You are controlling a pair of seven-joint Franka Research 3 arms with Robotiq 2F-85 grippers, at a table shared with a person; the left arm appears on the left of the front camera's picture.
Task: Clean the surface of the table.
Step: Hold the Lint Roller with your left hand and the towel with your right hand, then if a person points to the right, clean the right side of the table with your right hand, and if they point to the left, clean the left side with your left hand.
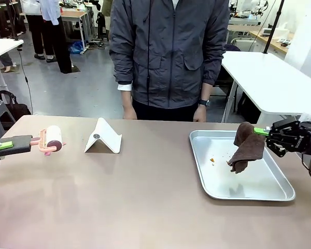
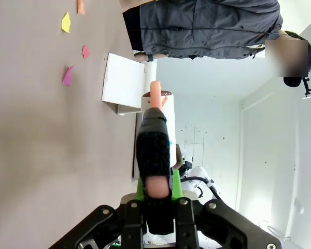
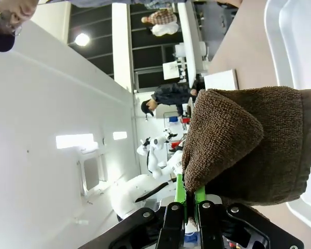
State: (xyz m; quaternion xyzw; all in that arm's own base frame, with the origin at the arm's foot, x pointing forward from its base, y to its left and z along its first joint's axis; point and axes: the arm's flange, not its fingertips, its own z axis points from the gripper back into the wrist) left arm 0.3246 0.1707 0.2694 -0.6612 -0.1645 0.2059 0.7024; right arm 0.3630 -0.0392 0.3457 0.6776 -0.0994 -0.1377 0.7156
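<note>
The brownish table (image 1: pixel 145 197) stretches across the front view. At its left edge my left gripper (image 1: pixel 4 146) is shut on the black handle of a pink-and-white lint roller (image 1: pixel 52 139), whose roll hangs just over the table. The left wrist view shows that gripper (image 2: pixel 154 187) clamped on the roller handle (image 2: pixel 153 150), with the table (image 2: pixel 41 155) alongside. My right gripper (image 1: pixel 262 132) is shut on a brown cloth (image 1: pixel 247 147) that dangles over the metal tray (image 1: pixel 280 193). The right wrist view has the same gripper (image 3: pixel 188 199) pinching the cloth (image 3: pixel 249 145).
A white folded stand (image 1: pixel 102 137) sits right of the roller. Orange crumbs (image 1: pixel 212 160) lie in the tray. Coloured paper scraps (image 2: pixel 67 76) lie on the table in the left wrist view. A person (image 1: pixel 168 52) stands at the far edge, hands hanging.
</note>
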